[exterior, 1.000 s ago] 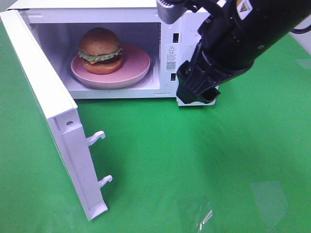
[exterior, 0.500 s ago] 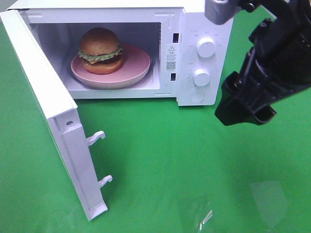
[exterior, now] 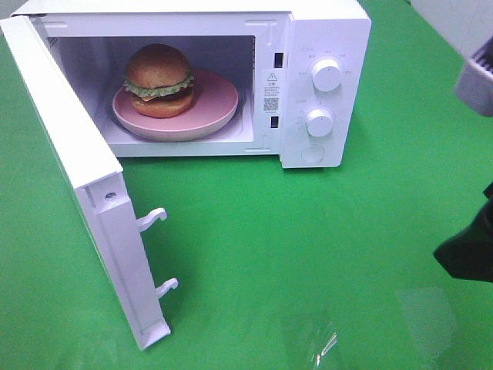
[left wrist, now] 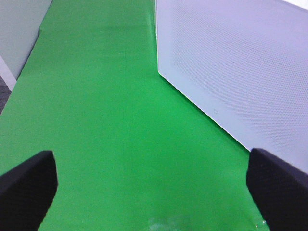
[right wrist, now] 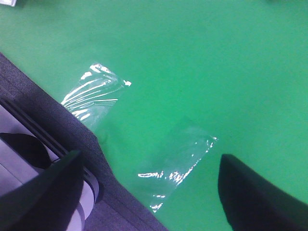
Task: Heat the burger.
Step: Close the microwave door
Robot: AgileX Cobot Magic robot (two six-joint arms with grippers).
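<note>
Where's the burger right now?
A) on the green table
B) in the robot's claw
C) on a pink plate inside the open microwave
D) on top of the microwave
C: the burger rests on the pink plate inside the microwave, whose door stands open.

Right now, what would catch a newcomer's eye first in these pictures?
The burger sits on a pink plate inside the white microwave, at the back of the green table. The door stands wide open on the left, swung toward the camera; two white knobs sit on the microwave's right front.
</note>
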